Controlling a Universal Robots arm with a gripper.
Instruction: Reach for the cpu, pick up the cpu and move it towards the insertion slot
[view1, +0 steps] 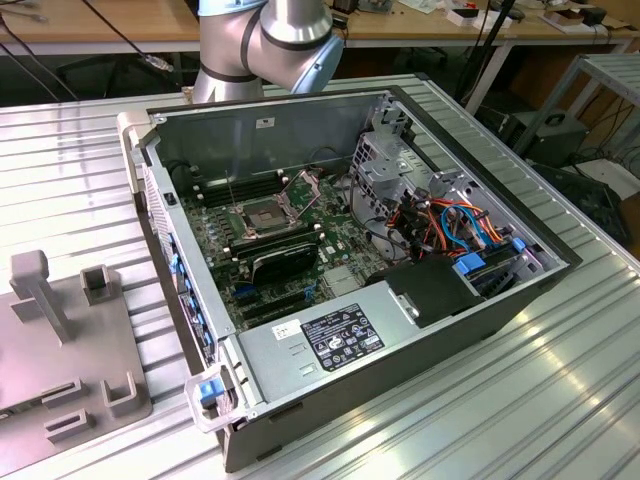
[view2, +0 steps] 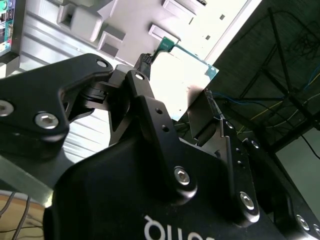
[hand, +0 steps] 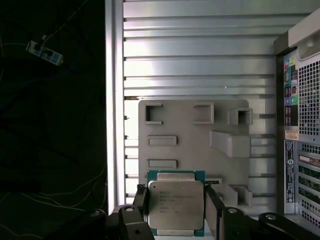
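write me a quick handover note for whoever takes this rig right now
End effector: shut on the cpu, one finger on each side, in both wrist views.
Cpu: lifted, above the grey fixture plate beside the computer case.
Insertion slot: inside the case, metal plate hinged up, dark centre bare.
Done: reach and pick-up.
Left: the cpu is not yet at the slot.

The exterior view is evenly bright, with streaks of glare on the ribbed tabletop (view1: 500, 400) at lower right. The second wrist view is harshly blown out at centre, perhaps overexposed; the first wrist view's left third is dark.
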